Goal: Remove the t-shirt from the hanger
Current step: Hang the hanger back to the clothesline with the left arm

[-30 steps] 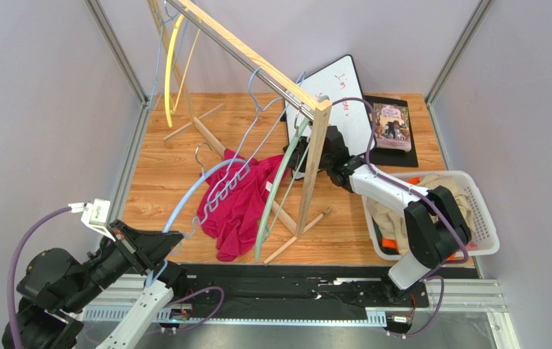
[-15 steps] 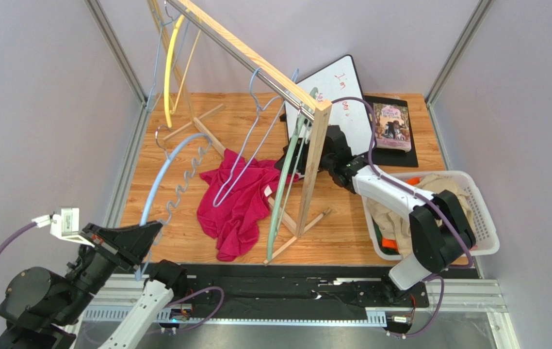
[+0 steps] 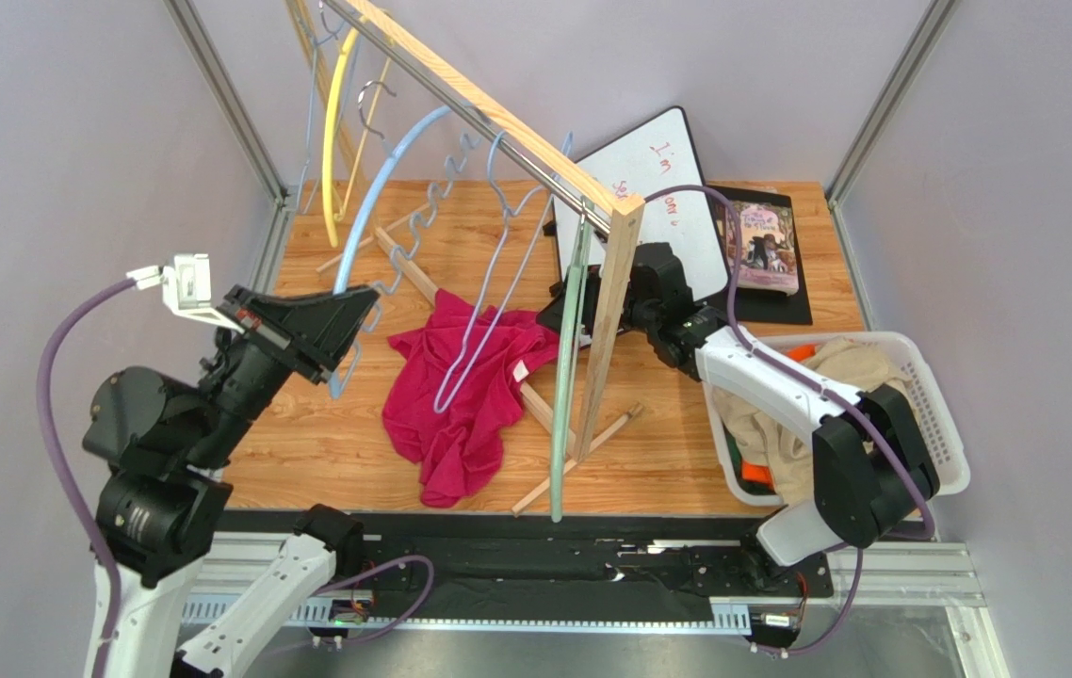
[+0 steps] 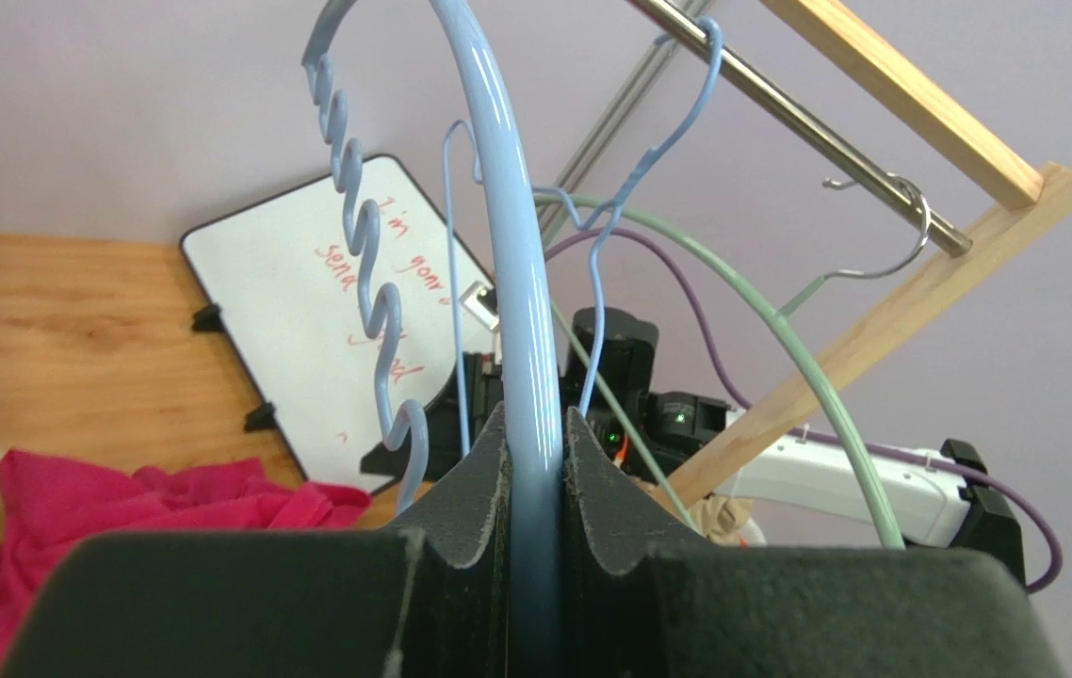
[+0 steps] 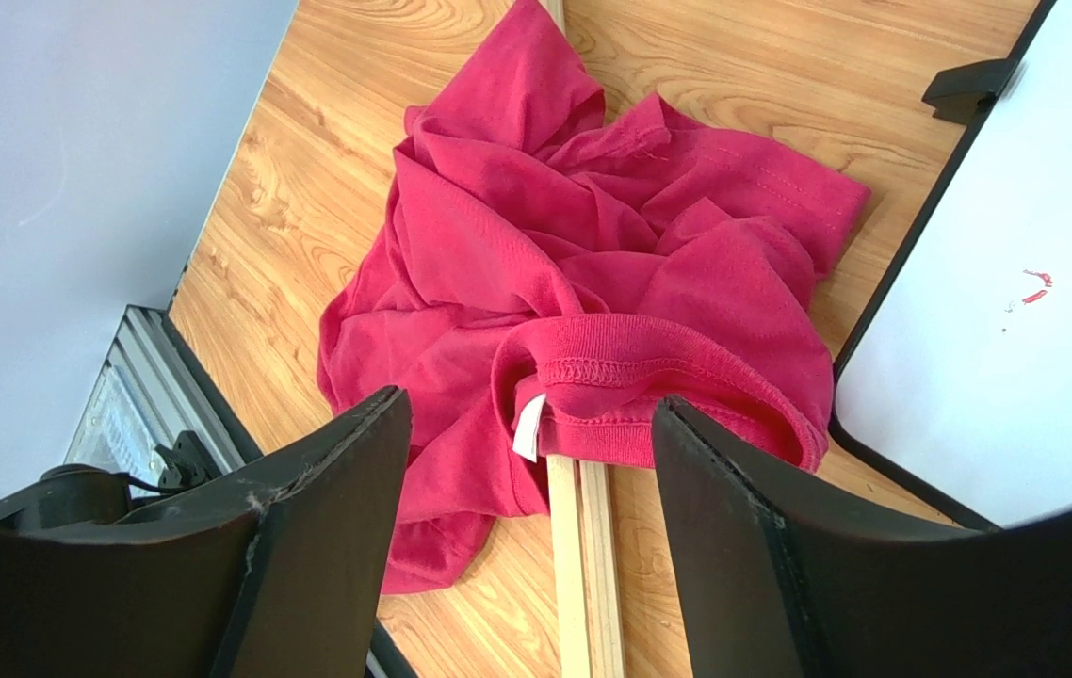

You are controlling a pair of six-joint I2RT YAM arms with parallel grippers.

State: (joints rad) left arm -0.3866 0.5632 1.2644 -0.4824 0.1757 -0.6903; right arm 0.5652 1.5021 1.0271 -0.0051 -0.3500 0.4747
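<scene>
The red t-shirt [image 3: 464, 389] lies crumpled on the wooden table, draped over the rack's foot bar, and is off the hanger. The thick light-blue hanger [image 3: 383, 170] is lifted clear of it at the back left, its hook near the rack rail. My left gripper [image 3: 344, 318] is shut on the hanger's lower arm. In the left wrist view the hanger [image 4: 506, 283] runs up from between the pads of the left gripper [image 4: 535, 424]. My right gripper [image 3: 566, 308] hangs open just above the shirt's collar [image 5: 613, 375]; the right gripper [image 5: 528, 407] holds nothing.
The slanted wooden rack [image 3: 499, 120] crosses the middle, carrying a thin blue wire hanger [image 3: 478, 311], a green hanger [image 3: 570, 367] and a yellow one [image 3: 334, 127]. A whiteboard [image 3: 669, 184] and a book [image 3: 761, 247] lie behind. A white basket [image 3: 910, 343] of clothes stands right.
My left arm swung the blue hanger up and back toward the rack, away from the shirt. My right gripper opened, and the shirt stays on the table.
</scene>
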